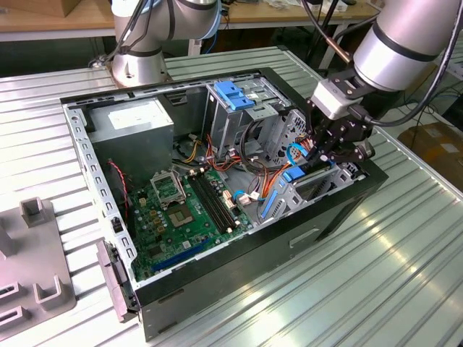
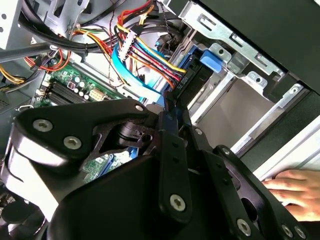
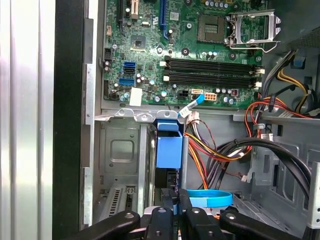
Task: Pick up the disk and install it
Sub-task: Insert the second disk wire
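The disk (image 3: pixel 168 150) stands on edge in the drive bay at the front corner of the open computer case (image 1: pixel 94 173). In the first wrist view I see its light-blue bracket and dark edge. My gripper (image 3: pixel 176 205) is right above it, with the fingers (image 2: pixel 172 150) pressed together on the disk's thin edge. In the exterior view the gripper (image 1: pixel 329 155) hangs over the bay at the case's right end, and the blue bracket (image 1: pixel 291 176) shows just below it. The disk's label face is hidden.
Bundled coloured cables (image 2: pixel 145 55) and a blue ribbon cable (image 3: pixel 210 197) crowd the bay. The motherboard (image 1: pixel 181 210), grey power-supply box (image 1: pixel 137 123) and tall cage with a blue tab (image 1: pixel 235 97) fill the case. A person's hand (image 2: pixel 292 187) rests outside the case wall. A grey fixture (image 1: pixel 32 267) sits on the table.
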